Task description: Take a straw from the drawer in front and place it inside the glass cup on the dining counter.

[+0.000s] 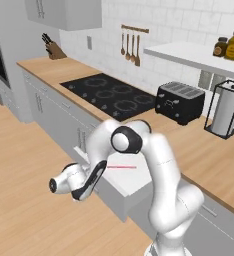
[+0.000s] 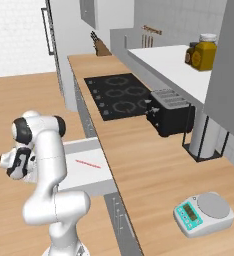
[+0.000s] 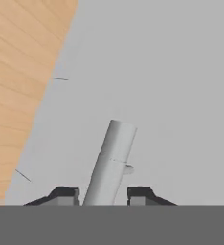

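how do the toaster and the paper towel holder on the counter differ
The toaster is black, low and boxy, with slots on top; the paper towel holder is a thin black wire frame around a white roll. The toaster lies wide and squat, the holder stands tall and upright. The toaster sits next to the cooktop, the holder farther along. Both stand on the wood counter by the wall.

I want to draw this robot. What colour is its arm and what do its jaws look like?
The arm is glossy white with rounded tube-shaped segments and dark black rings at the joints. The gripper ends in two small dark, blocky jaws. No cables or markings show.
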### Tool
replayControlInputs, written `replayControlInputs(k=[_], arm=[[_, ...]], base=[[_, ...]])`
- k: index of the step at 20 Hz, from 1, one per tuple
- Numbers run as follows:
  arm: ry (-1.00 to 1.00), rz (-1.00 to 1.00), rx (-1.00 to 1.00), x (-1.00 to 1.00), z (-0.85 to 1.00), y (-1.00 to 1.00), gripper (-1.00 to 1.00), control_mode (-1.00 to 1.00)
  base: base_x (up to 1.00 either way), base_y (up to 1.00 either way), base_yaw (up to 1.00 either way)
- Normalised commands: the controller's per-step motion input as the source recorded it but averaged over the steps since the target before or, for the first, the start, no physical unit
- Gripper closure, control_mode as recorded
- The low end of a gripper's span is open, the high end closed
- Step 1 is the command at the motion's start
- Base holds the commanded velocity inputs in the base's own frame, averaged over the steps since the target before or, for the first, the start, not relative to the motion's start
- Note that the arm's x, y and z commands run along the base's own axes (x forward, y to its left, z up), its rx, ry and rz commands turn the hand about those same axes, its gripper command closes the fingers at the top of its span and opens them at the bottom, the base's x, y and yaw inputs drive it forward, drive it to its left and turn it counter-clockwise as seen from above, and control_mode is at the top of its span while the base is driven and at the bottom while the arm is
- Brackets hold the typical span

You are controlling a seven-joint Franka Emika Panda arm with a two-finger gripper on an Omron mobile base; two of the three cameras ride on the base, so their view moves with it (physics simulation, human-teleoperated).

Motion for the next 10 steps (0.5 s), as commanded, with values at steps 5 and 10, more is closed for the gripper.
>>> replayControlInputs(k=[5,10], arm=[[0.22,0.04,0.23,-0.54,0.80,0.36,-1.00,-1.00],[0.29,0.04,0.33,-0.42,1.00,0.15,-1.00,-1.00]], base=[[0.00,0.00,0.00],[0.00,0.00,0.00]])
